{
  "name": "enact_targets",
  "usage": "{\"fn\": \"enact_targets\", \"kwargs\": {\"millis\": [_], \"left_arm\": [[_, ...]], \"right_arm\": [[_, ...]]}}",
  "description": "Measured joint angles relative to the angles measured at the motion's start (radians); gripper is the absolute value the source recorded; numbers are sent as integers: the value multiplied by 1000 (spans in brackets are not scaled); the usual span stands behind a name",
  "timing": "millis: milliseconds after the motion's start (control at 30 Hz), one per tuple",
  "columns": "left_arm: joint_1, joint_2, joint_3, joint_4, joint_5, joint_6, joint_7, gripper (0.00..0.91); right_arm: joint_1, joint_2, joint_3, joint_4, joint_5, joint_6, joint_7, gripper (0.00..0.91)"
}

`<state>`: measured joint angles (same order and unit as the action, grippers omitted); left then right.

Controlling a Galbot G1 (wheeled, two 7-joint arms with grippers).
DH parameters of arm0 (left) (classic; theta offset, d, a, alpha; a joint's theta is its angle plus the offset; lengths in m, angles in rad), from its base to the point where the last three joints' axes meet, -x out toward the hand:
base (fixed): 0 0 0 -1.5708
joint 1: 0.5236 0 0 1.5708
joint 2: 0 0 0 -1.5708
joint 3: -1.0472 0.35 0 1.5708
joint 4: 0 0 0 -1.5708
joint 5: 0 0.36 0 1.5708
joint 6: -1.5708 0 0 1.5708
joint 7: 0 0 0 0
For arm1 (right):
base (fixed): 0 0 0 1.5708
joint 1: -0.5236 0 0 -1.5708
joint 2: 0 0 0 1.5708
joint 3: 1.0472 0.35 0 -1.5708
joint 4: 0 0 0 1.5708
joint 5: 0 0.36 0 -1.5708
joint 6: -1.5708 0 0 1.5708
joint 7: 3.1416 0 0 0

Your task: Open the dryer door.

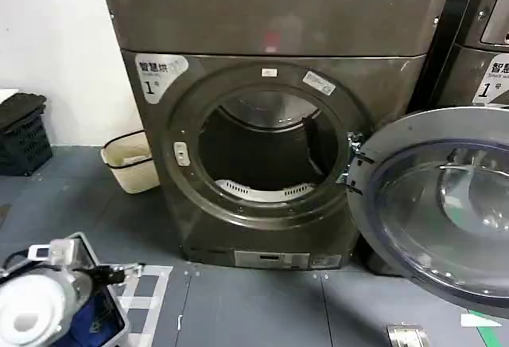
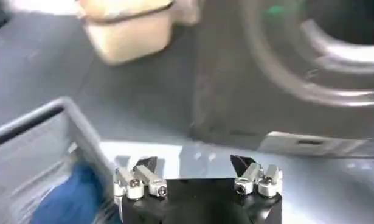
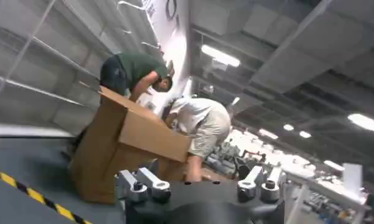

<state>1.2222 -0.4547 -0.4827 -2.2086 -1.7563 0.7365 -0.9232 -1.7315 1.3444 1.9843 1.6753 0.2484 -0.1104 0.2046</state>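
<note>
The dryer door (image 1: 445, 208) is swung wide open, hanging off its hinge on the right side of the dryer (image 1: 274, 116) and reaching out to the right edge of the head view. You're looking at its grey inner face with the clear domed window, and the door sits tilted out over the dark floor (image 1: 254, 299). The round drum opening (image 1: 270, 152) is fully exposed, with a pale perforated piece showing at the bottom of the drum and a small latch plate on the opening's left rim. A second grey machine (image 1: 477, 37) stands just beside the dryer on the right, behind the open door. To the left of the dryer there's a cream basket (image 1: 131, 160) on the floor near the wall, and a black crate (image 1: 22, 132) further left. The left gripper (image 2: 197, 178) is down low in front of the dryer's lower left corner, its fingers spread wide with nothing between them, hanging over the floor next to a grey bin (image 2: 47, 152) with something blue inside. The right gripper (image 3: 199, 185) is pointed off toward the room, well away from the door, its fingers also spread wide and holding nothing.
</note>
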Motion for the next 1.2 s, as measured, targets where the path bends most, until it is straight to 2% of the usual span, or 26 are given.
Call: {"fn": "enact_targets", "kwargs": {"millis": [233,467,600,733,867,1000,1200], "left_arm": [[51,49,-35,45,-290,0,-227,907],[92,59,-28,135,-468,-1,-306,907],[77,47,-16,224,-547,-1,-320,907],[47,22,0,333,-550,-1,-317,907],[41,5,-3,405,-524,-1,-291,907],[29,4,-13,448,-490,-1,-284,907],[30,14,-33,455,-495,-1,-283,907]], "right_arm": [[-3,10,6,-16,29,44,-2,907],[-3,24,23,-29,104,72,0,907],[-4,32,23,-40,116,91,-2,907],[-3,40,17,-50,118,134,-10,907],[-1,43,14,-61,122,149,-17,907],[-1,43,13,-74,123,164,-24,907],[-5,45,15,-84,123,186,-42,907]]}}
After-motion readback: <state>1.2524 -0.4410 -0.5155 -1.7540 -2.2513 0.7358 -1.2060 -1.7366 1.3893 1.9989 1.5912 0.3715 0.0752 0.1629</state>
